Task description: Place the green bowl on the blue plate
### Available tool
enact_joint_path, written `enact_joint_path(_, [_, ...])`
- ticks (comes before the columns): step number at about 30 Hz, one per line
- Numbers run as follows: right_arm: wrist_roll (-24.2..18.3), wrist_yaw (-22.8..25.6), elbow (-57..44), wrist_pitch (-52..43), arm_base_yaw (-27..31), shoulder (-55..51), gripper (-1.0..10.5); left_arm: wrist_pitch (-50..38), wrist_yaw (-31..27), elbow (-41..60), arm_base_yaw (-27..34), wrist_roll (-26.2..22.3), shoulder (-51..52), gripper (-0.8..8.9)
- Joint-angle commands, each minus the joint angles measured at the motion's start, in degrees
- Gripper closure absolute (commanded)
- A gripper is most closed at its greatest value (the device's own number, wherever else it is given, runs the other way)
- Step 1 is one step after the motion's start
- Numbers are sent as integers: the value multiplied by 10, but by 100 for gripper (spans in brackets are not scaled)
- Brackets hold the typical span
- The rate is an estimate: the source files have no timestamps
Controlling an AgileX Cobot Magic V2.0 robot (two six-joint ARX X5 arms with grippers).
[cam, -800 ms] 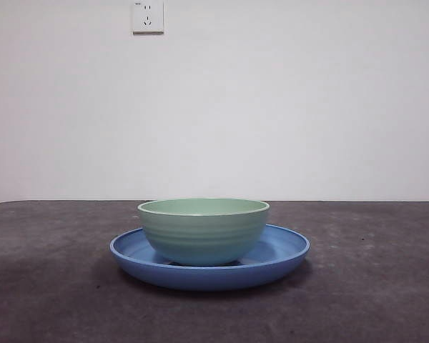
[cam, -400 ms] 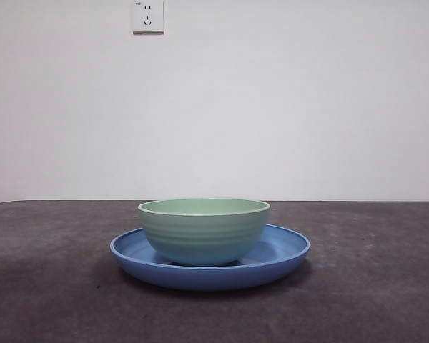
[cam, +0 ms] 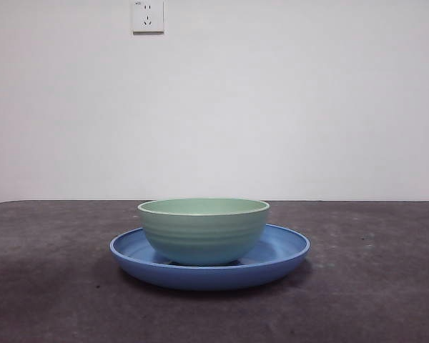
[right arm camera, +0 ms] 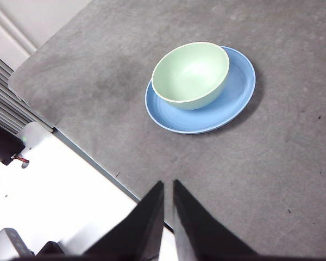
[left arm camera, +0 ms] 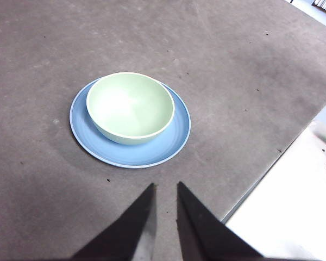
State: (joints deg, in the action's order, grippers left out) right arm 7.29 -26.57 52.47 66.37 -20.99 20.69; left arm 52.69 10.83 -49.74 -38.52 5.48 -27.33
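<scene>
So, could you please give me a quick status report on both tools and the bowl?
Left tool and right tool shut, empty, clear. Pale green ridged bowl seated on glossy blue round plate. Nothing obstructing.

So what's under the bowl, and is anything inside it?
The bowl sits on the plate, off-centre on it. Its inside looks empty. The plate's middle beneath it is hidden.
</scene>
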Motion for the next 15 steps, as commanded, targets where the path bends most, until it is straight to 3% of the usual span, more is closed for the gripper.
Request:
enact_joint_path(1, [-5, -2, 9, -7, -3, 1, 928, -5, 1, -5, -3, 2, -3, 761])
enact_joint_path(12, [-5, -2, 9, -7, -3, 1, 927, -6, 1, -4, -3, 2, -2, 761])
enact_joint_path(15, [-5, -2, 9, -7, -3, 1, 928, -10, 2, -4, 27, 1, 7, 761])
